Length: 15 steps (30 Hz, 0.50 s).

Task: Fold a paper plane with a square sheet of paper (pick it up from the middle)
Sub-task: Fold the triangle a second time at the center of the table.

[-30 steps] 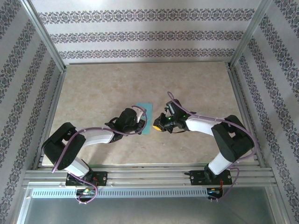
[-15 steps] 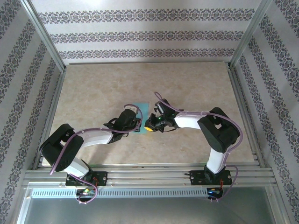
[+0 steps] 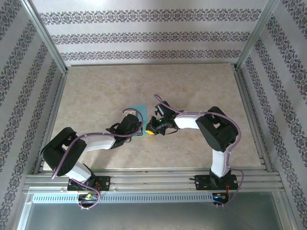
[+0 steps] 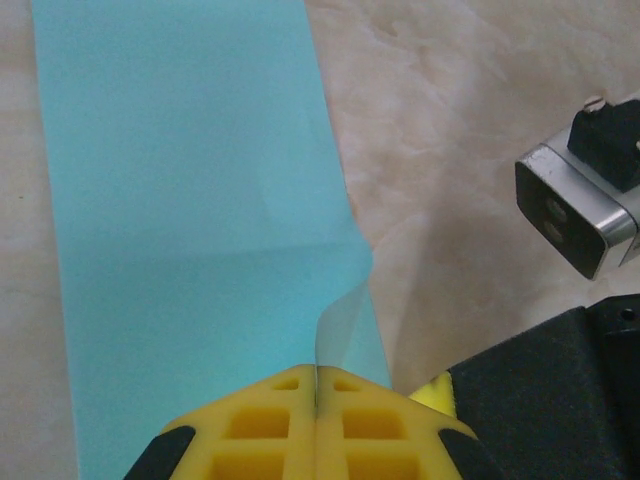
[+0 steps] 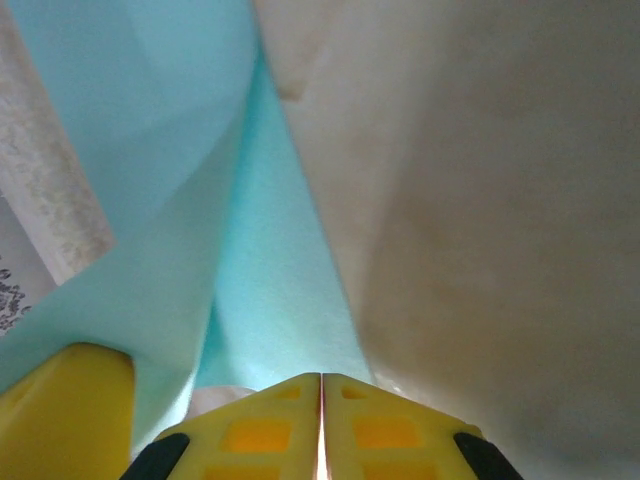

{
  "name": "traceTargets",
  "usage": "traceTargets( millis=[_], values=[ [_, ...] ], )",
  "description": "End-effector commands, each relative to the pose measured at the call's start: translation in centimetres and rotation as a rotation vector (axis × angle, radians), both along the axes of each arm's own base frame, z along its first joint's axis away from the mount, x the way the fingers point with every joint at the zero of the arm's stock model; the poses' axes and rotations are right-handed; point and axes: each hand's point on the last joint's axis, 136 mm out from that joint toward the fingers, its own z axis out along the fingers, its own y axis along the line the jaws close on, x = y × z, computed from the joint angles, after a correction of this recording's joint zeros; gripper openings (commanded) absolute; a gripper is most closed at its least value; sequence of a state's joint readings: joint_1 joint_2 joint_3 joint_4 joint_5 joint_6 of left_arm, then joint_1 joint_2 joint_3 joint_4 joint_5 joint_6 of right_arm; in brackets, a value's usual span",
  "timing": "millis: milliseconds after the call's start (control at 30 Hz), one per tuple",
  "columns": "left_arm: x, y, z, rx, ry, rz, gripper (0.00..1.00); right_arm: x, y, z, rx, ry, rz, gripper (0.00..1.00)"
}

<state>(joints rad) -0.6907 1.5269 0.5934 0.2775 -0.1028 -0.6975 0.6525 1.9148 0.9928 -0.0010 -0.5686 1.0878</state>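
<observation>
**Left claw clenched, right one nearly closed, at the near edge of the blue sheet**

Clamped with the left gripper (image 4: 316,385), yellow fingers (image 4: 262,420) pressed flush together, on the raised near-right edge of the sheet of paper (image 4: 180,180). Pinched right in the seam between the pads, with that edge curling up off the table (image 4: 450,120) as a thin flap. Nearly closed at the right gripper (image 5: 321,385), pads a narrow slit apart, tips just beside the same edge of the sheet. Impossible to tell about any grip on paper there. Parked almost tip to tip near the middle of the table in the overhead view, with the sheet reaching away from both claws toward the back wall.

Lying flat otherwise, as a long turquoise strip running away from the left wrist camera. Marked by one faint crease across its width, roughly level with the start of the lifted flap. Plain, matte and evenly coloured over the whole visible face.

As for writing, none, just a bit of black-and-white patterned wall covering at the left edge of the right wrist view.
</observation>
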Motion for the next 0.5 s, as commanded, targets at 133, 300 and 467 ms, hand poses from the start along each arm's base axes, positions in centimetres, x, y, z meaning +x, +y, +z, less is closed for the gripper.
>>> traceTargets(
  millis=[133, 300, 467],
  values=[
    [0.6, 0.0, 0.9, -0.050, -0.025, 0.034, 0.04, -1.5, -1.6, -2.3, -0.149, 0.064, 0.053, 0.12],
    [0.6, -1.0, 1.8, -0.070, -0.026, -0.020, 0.04, -2.0, -3.5, -2.4, -0.248, 0.069, 0.084, 0.13],
    [0.3, -2.5, 2.8, -0.144, -0.030, -0.118, 0.04, -2.2, -4.1, -1.3, -0.250, 0.056, 0.108, 0.13]
  ],
)
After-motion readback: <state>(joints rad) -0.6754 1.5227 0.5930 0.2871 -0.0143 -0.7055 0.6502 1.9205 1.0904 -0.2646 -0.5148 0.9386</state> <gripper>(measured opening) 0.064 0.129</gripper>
